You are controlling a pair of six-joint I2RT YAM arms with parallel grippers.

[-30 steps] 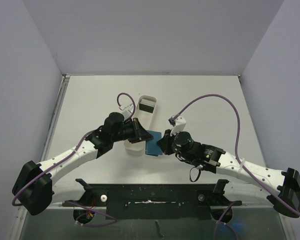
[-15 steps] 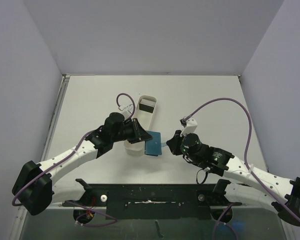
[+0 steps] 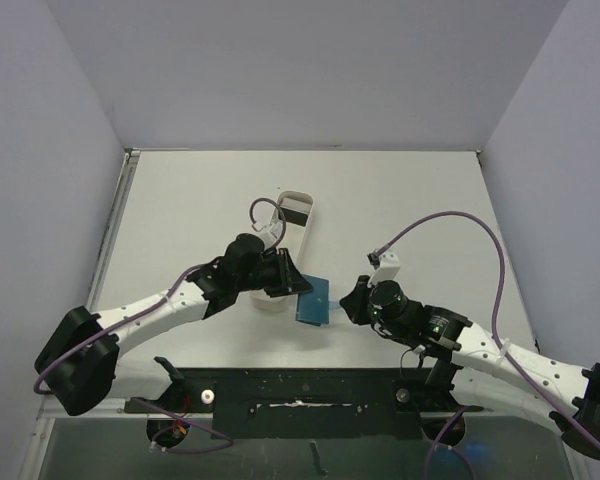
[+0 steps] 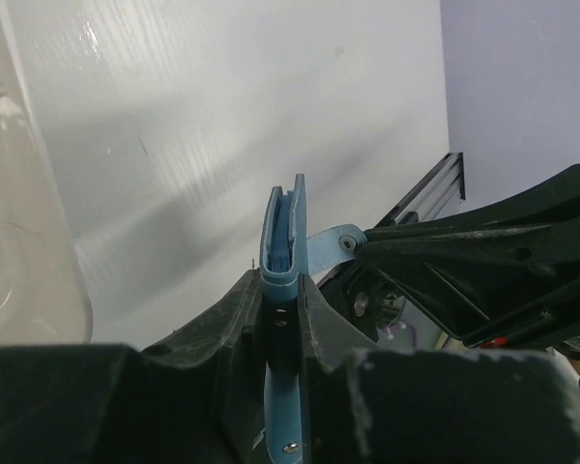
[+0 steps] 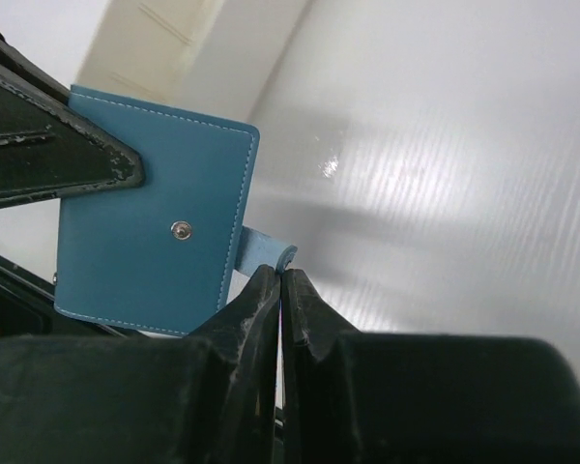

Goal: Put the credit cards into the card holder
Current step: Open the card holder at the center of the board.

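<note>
The teal card holder (image 3: pixel 315 300) is held off the table between both grippers, folded shut. My left gripper (image 3: pixel 292 283) is shut on its left edge; in the left wrist view the holder (image 4: pixel 283 227) stands edge-on between the fingers of the left gripper (image 4: pixel 282 290). My right gripper (image 3: pixel 344 306) is shut on the holder's light-blue snap tab (image 5: pixel 266 249). The right wrist view shows the holder's flat face (image 5: pixel 155 222) with its snap, just beyond the right gripper (image 5: pixel 281 275). One dark credit card (image 3: pixel 296 212) lies at the far end of the white tray.
The long white tray (image 3: pixel 276 262) lies just behind the left gripper, running away from the arms; its wall shows in the right wrist view (image 5: pixel 164 39) and the left wrist view (image 4: pixel 29 242). The black rail (image 3: pixel 300 385) runs along the near edge.
Both grippers and the card holder have moved a little nearer and to the right. The right gripper has drawn back to the right, holding the tab out from the holder.
</note>
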